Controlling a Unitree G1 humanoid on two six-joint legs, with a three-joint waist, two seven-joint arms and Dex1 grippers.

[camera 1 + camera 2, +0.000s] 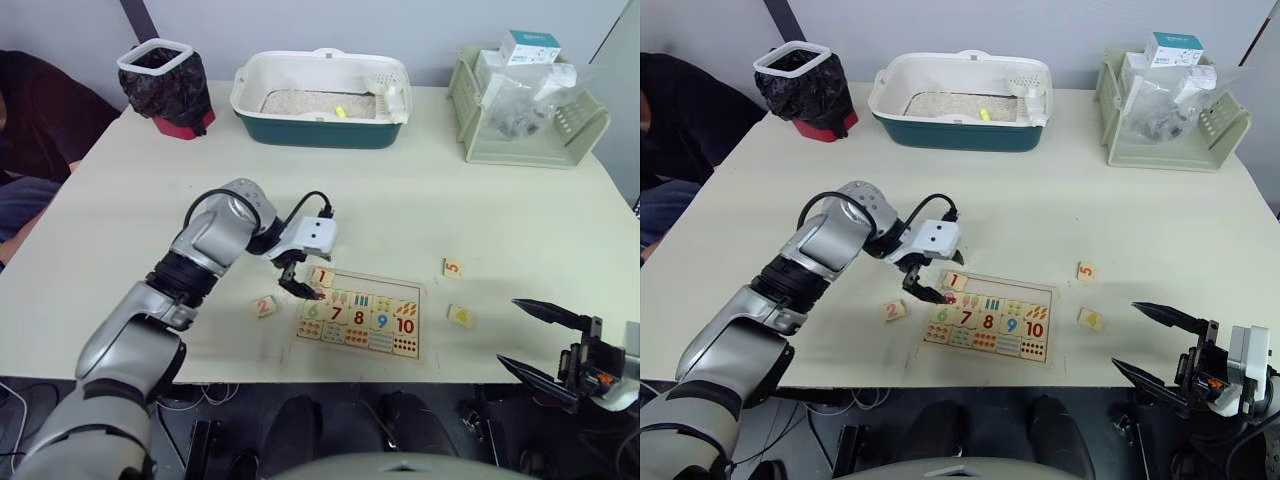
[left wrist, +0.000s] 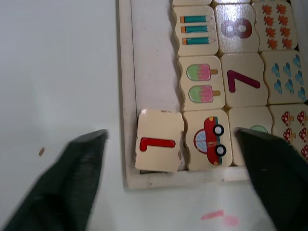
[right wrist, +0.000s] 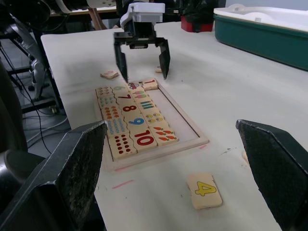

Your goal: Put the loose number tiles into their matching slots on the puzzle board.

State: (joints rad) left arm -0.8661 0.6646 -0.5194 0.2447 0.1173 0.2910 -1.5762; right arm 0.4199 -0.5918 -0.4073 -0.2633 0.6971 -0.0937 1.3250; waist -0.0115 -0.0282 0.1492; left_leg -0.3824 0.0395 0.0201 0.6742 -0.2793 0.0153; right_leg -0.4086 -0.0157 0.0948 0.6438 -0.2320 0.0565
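Pale-wood puzzle board (image 1: 362,318) lies on the table (image 1: 420,200), front centre. Containers along the far edge: a white and teal tray (image 1: 322,100) holding pale granules and a scoop; a red bin (image 1: 168,85) lined with a black bag; a pale green basket (image 1: 527,108) holding boxes and plastic bags. Left gripper (image 1: 300,281) hovers, fingers spread and empty, over the board's left end. Left wrist view shows tile 1 (image 2: 159,147) tilted at the end of the empty slot row (image 2: 151,53), beside the car picture. Tile 2 (image 1: 265,307) lies left of the board, tiles 5 (image 1: 452,267) and 4 (image 1: 460,316) to its right. Right gripper (image 1: 535,340), open, hangs off the table's front right, near tile 4.
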